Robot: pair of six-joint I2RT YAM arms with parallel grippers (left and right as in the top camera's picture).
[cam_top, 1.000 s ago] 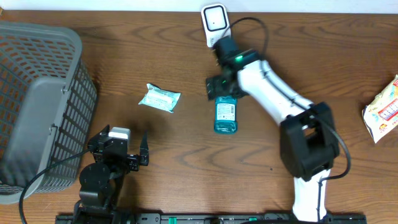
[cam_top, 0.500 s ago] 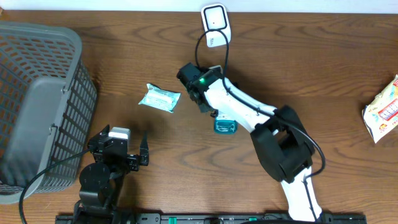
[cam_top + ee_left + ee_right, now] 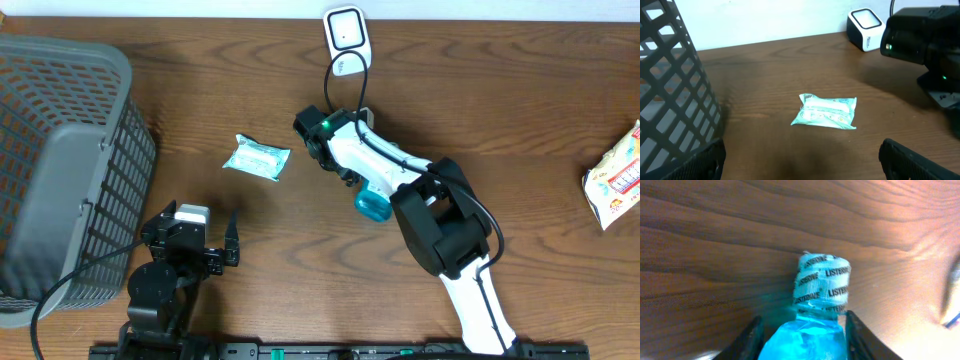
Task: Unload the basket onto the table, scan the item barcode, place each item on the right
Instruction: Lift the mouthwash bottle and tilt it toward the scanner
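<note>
Clamping the translucent blue bottle (image 3: 807,342) just below its white-banded round cap (image 3: 821,285), the right gripper (image 3: 804,321) holds it mid-table, near of the scanner (image 3: 346,35). Left gripper (image 3: 800,150) gapes wide, near left.

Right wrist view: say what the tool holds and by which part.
The right tool grips the mouthwash bottle by its shoulder, just below the sealed cap. The left tool is open and holds nothing.
</note>
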